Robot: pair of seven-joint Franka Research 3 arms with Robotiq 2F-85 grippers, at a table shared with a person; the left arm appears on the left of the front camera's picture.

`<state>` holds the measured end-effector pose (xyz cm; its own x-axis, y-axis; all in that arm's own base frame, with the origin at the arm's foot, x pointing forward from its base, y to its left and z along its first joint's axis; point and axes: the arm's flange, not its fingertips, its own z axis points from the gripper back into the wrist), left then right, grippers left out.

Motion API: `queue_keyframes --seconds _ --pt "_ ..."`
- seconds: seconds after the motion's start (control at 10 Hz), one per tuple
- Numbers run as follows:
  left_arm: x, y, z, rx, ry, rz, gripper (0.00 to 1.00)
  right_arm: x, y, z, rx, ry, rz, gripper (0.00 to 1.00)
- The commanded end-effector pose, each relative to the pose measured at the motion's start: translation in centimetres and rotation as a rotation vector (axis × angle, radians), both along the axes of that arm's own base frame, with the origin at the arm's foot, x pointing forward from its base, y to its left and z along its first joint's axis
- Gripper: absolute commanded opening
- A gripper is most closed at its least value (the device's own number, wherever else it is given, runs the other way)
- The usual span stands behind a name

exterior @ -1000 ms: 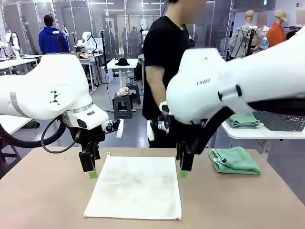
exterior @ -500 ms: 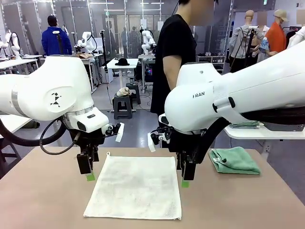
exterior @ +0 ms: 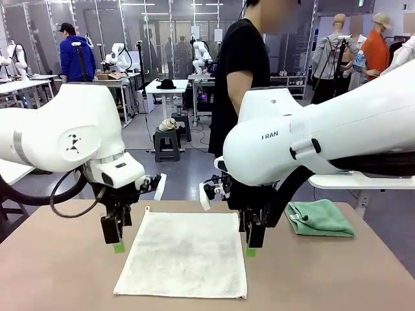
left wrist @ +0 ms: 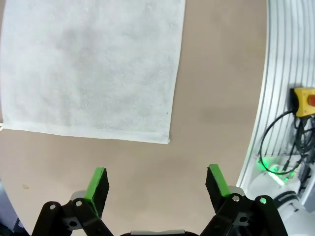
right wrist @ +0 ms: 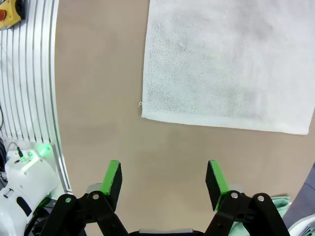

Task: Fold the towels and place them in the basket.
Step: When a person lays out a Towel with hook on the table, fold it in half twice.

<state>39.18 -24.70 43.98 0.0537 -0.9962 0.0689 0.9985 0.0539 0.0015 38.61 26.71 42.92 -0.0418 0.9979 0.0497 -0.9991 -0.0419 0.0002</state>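
A cream-white towel [exterior: 181, 256] lies spread flat on the brown table [exterior: 58, 272]. My left gripper [exterior: 118, 245] hangs open just off the towel's left edge, fingertips pointing down and close above the table. My right gripper [exterior: 251, 249] hangs open just off the right edge. In the left wrist view the towel [left wrist: 93, 69] lies ahead of the open gripper [left wrist: 156, 182], with bare table between the fingers. The right wrist view shows the towel [right wrist: 226, 64] beyond the open gripper [right wrist: 163, 179]. A folded mint green towel [exterior: 319, 217] rests at the table's right. The basket is out of view.
A person [exterior: 243, 78] in a black shirt stands at the far side of the table. The ribbed metal edge [left wrist: 275, 98] on the robot's side carries a yellow box with a red button [left wrist: 305, 101]. A white side table [exterior: 363, 181] stands beyond the right edge.
Both grippers have slid a little toward the near side along the towel's two edges, staying open. The person has shifted slightly to the right. The towels have not moved.
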Motion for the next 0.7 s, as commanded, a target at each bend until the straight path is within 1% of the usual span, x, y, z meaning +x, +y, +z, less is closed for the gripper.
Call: queue_keyframes --seconds 0.0,0.2,0.3,0.4,0.6 --pt "-1.8 1.9 -1.7 -0.019 -0.009 -0.057 1.00 -2.2 -0.6 -1.3 -0.012 -0.059 -0.027 0.86" --pt "-2.4 3.4 -3.6 -0.051 0.019 -0.086 1.00 -3.5 -0.9 -3.1 -0.015 -0.084 -0.082 0.86" --pt "-2.4 3.9 -4.9 -0.063 0.038 -0.097 1.00 -3.7 -0.9 -4.3 -0.014 -0.075 -0.105 0.86" --pt "-2.5 4.0 -5.9 -0.068 0.039 -0.112 1.00 -3.7 -0.9 -5.4 -0.005 -0.066 -0.105 0.86" --pt "-2.6 3.7 -8.4 -0.028 -0.011 -0.094 1.00 -3.1 -1.0 -7.6 0.007 -0.073 -0.086 0.86"
